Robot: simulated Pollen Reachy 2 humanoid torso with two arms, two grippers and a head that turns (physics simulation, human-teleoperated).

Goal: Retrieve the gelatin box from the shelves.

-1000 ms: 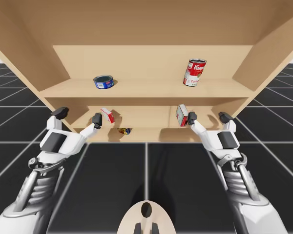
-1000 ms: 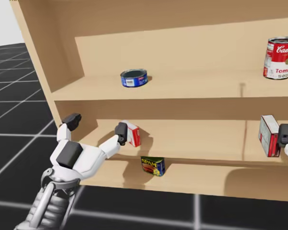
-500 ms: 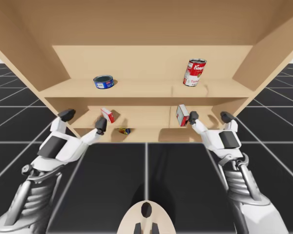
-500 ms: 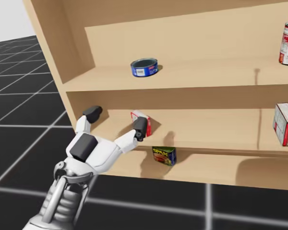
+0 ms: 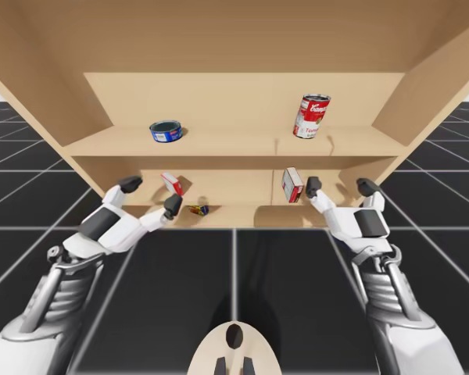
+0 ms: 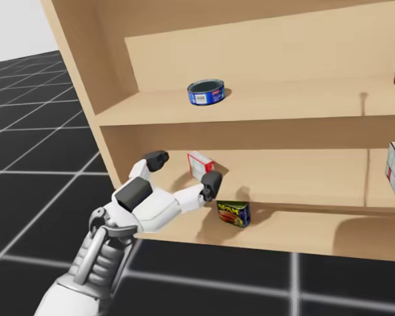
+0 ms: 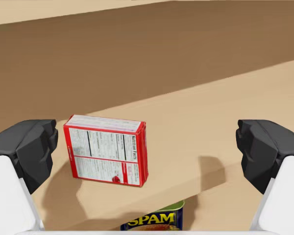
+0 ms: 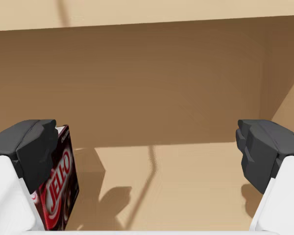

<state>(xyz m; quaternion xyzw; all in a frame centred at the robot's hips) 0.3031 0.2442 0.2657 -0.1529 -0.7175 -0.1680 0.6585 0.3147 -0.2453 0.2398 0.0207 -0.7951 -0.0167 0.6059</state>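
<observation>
1. Two red boxes stand on the middle shelf point(image 6: 296, 181). The small red box point(image 7: 105, 149) towards its left end is, I judge, the gelatin box. The larger red box point(image 5: 291, 185) further right looks like a different product, though I cannot be sure.
2. Left gripper point(image 5: 151, 194): fingers spread wide with nothing between them. It hovers at the shelf's front edge, apart from the small red box. In the left wrist view the box is ahead of the gripper, much nearer one finger than the other.
3. Right gripper point(image 5: 341, 187): also wide and empty. The larger red box is just beside one of its fingers, and I cannot tell whether they touch.
4. Step in hand, as I read it: line up the left gripper and reach in.
   - Shift sideways until the small red box sits midway between the fingers.
   - Go in level, above the shelf board and below the upper shelf.
   - Only a light box, likely: a fingertip nudging it first would push it back or tip it, so close only once both fingers flank it.
   - Pinch it at mid-height.
5. Below the box, on the lower shelf, stands a blue and yellow rectangular tin point(image 6: 234, 213). Draw the box straight out rather than downwards so the arm clears it
</observation>
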